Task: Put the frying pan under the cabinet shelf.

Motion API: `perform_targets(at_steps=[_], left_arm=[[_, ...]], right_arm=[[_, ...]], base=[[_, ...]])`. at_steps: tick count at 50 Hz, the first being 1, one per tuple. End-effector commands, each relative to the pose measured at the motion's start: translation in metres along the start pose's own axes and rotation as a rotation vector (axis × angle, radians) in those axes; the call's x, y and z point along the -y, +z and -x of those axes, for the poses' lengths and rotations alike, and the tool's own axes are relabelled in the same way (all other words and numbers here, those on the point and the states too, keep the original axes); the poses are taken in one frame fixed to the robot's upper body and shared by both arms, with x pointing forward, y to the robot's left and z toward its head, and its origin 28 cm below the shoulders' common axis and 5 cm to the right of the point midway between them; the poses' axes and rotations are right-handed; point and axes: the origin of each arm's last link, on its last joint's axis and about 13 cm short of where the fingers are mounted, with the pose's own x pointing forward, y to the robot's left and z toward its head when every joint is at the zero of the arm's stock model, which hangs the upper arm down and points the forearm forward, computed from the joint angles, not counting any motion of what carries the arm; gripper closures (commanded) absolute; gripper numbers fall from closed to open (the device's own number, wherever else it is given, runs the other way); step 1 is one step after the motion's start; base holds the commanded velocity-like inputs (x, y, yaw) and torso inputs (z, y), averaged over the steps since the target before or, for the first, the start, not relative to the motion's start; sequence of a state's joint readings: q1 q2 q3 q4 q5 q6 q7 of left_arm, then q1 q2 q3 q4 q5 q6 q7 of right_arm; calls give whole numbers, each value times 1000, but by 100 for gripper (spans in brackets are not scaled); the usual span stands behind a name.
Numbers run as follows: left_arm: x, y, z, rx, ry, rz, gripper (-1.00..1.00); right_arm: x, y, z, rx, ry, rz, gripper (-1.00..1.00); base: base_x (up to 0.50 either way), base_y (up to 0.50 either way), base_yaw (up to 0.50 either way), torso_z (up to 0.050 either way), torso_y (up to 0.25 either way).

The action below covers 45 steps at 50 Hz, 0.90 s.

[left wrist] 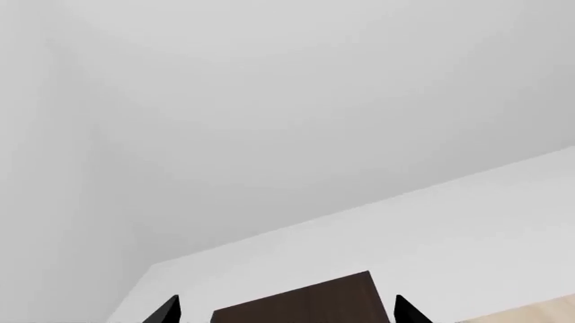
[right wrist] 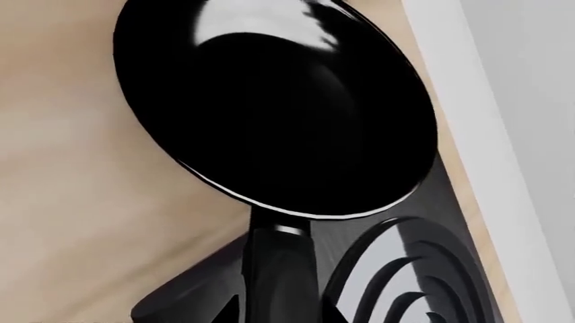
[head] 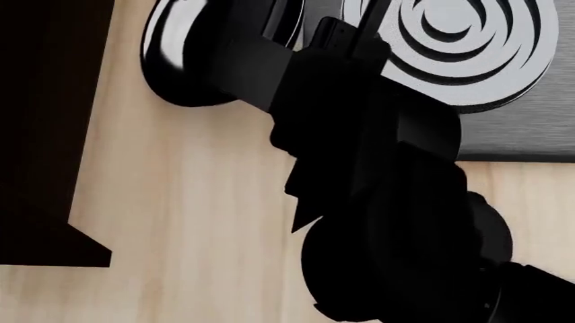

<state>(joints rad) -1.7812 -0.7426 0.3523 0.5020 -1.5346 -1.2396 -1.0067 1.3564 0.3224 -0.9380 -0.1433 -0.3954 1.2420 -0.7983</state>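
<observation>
The right gripper (right wrist: pixel 274 296) grips the frying pan (right wrist: pixel 279 108) by its handle, holding it beside the hob (head: pixel 467 47). Carrying is underway; next it must swing toward the cabinet shelf (head: pixel 40 134). The left gripper (left wrist: pixel 285 311) is spread wide, empty.

We see the frying pan (right wrist: pixel 269 114) as glossy black, its inside mirror-smooth with bright white reflections, edged by a thin silvery metal rim. The worktop (head: pixel 198 202) looks like pale, matt wood with fine grain. The hob (head: pixel 503 128) shows brushed dark metal with glossy rings. The cabinet shelf (left wrist: pixel 301 303) reads as dark brown wood grain.
</observation>
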Motion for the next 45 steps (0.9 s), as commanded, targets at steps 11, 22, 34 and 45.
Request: perform_targets(at_steps=[11,22,34,45], left_arm=[[-2,3,2,4,5,-2,-100],[-2,1,3,3,10,-12,-100],[-1,-2,2,0,12,-24,-100],[-1,-7,3,-18,4,-9,-100]], right_arm=[[-13,8,12,49,85,0,100],[-16,10,15,79,104,-32,100],[-18,9,6,105,134,-95,100],[-34,6,-17,119,169,-94,100]], base=[[0,0,1,0,0],[0,0,0,1,1],[0,0,0,0,2],[0,1,2,0,0]])
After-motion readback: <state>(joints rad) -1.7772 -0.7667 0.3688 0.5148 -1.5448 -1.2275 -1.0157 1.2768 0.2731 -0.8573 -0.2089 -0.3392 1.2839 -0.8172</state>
